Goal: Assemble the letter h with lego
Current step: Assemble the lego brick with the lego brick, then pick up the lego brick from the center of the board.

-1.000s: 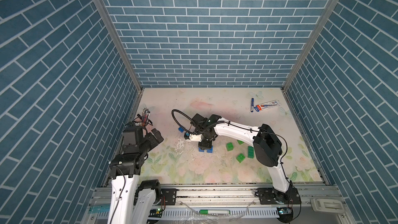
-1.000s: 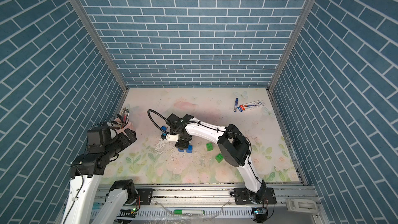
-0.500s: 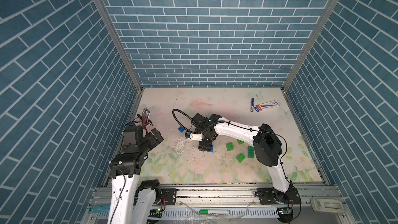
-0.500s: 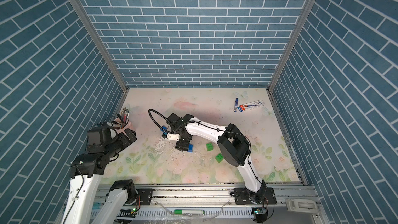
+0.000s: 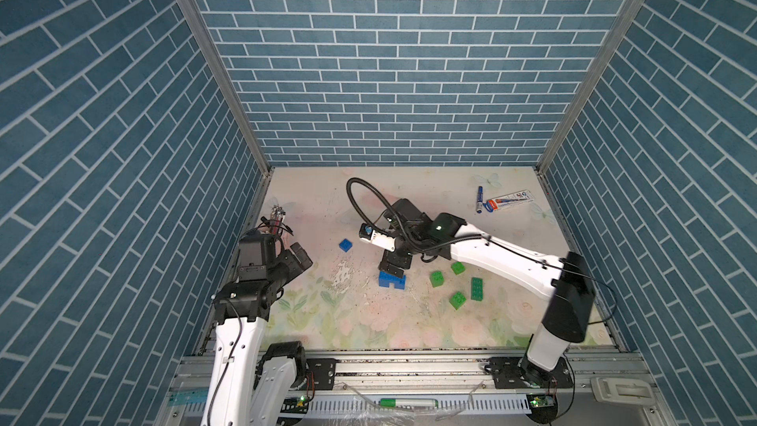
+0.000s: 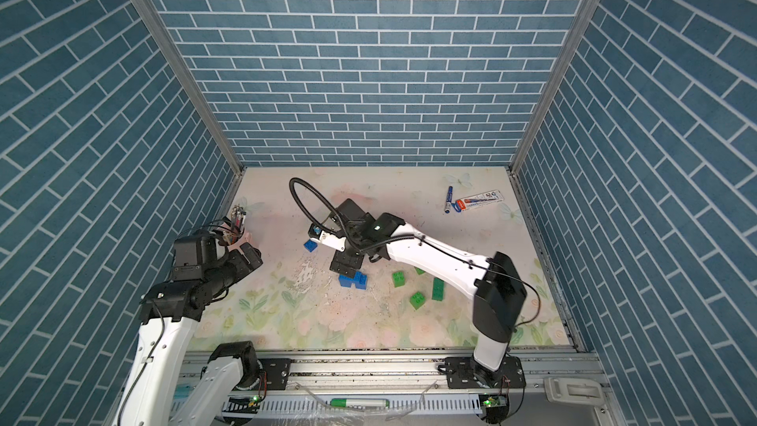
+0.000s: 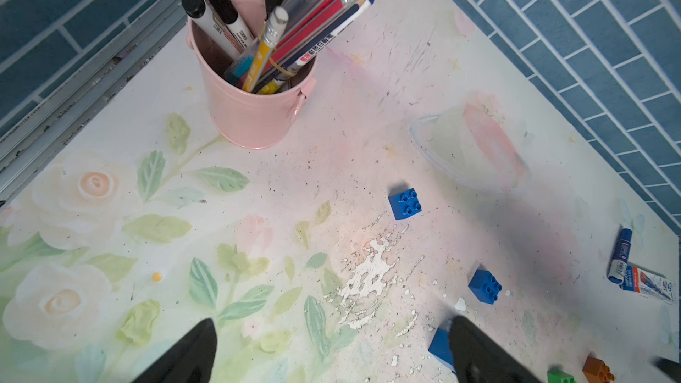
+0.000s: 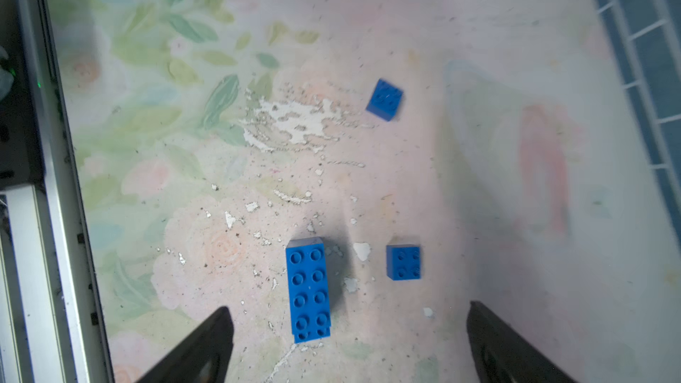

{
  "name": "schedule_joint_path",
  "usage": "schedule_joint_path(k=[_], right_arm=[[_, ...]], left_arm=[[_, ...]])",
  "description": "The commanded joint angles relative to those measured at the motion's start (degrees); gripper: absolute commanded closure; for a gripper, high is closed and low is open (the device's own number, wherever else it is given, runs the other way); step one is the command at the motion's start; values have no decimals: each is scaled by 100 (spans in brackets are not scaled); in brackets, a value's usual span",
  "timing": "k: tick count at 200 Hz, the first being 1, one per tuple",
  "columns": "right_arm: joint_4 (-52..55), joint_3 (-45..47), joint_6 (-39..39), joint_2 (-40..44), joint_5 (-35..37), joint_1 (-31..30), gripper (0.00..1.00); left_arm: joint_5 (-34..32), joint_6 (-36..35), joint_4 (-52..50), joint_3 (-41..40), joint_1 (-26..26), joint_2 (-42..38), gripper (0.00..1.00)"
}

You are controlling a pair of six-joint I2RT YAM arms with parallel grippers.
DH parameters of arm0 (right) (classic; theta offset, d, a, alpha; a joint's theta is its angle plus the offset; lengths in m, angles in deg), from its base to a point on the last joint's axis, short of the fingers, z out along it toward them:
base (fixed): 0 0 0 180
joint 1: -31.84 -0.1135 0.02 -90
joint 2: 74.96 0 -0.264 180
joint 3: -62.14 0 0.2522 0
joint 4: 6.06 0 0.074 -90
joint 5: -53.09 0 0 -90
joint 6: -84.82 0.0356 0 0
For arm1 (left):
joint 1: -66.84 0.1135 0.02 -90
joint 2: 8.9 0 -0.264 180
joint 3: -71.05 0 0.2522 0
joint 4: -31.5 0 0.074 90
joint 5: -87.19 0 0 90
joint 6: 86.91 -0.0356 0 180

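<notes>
Blue brick-patterned walls (image 5: 368,75) close in 3 sides of the floral tabletop (image 5: 368,321), whose print is flaking near the middle. The right arm (image 5: 512,264), white and black, reaches in from the front right corner to the table's middle. There the right gripper (image 8: 348,316) hangs with its fingers (image 8: 206,348) spread wide, holding nothing. The left arm (image 5: 233,342) stands at the left edge. The left gripper (image 7: 333,326) is also spread wide and empty, raised above the table near a pink bucket (image 7: 250,112) packed with pens and pencils.

The lego lies around the table's middle. Below the right gripper is the long blue brick (image 8: 308,289), 2 by 4 studs, studs up. It rests on lower blue pieces, 1 of which sticks out at an end in the right wrist view. A blue square brick (image 8: 403,262) sits near it without touching. Another blue square brick (image 5: 346,244) lies alone, well apart, toward the left arm and the back wall.

Beside and under the right arm are a long green brick (image 5: 477,288) and 3 square ones: a green square brick (image 5: 436,279) nearest the blue pieces, another green brick (image 5: 458,268) close by the arm, and a front green brick (image 5: 457,299). An orange brick (image 7: 597,369) shows only in the left wrist view, just beside a green one.

A blue marker (image 5: 479,199) and a pen packet (image 5: 510,201) lie together near the far right corner.
</notes>
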Motion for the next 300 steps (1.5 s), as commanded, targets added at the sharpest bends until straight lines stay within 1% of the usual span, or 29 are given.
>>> schedule_joint_path(k=[1, 11, 18, 37, 46, 59, 70, 95, 109, 125, 160, 185, 219, 239, 259, 300], right_arm=[[-1041, 365, 908, 643, 504, 48, 2], [-1117, 486, 1330, 885, 655, 83, 2], [-1149, 591, 1660, 1059, 789, 122, 1], [-1160, 1060, 2569, 1624, 1029, 354, 1], [-1087, 1343, 2979, 1920, 1060, 481, 1], [-955, 1778, 3450, 2349, 1087, 644, 1], [-817, 2145, 3679, 2735, 1101, 707, 1], [-736, 3073, 4016, 3657, 1294, 735, 1], [-676, 3515, 4120, 4100, 1448, 750, 1], [-520, 3847, 4179, 4483, 1477, 761, 1], [-229, 4180, 4205, 4970, 1645, 774, 1], [-19, 4092, 4293, 5053, 1547, 778, 1], [672, 3796, 4338, 5250, 1779, 774, 1], [976, 3729, 4370, 5379, 1873, 775, 1], [1370, 3581, 4425, 5483, 1959, 775, 2], [1866, 3523, 4322, 6032, 2368, 777, 2]], left_arm=[[95, 4, -158, 158, -46, 261, 1], [94, 80, -162, 219, -211, 433, 1], [1, 158, -175, 272, -423, 558, 1], [-571, 391, -188, 453, -1179, 897, 1], [-741, 526, -169, 509, -1439, 1101, 1], [-617, 687, -42, 506, -1573, 1403, 1], [-577, 789, 50, 537, -1671, 1649, 1], [-804, 949, 208, 810, -2036, 2212, 1], [-890, 1148, 330, 946, -2225, 2556, 1], [-811, 1440, 596, 981, -2280, 2942, 1], [-676, 1939, 967, 1280, -2340, 3845, 1], [-628, 2072, 1266, 1484, -2349, 4386, 1], [-686, 2029, 1337, 1880, -2367, 5058, 1], [-769, 2046, 1472, 1925, -2358, 5311, 5], [-700, 2094, 1664, 1912, -2366, 5507, 7], [-867, 2138, 1769, 1990, -2368, 5822, 14]])
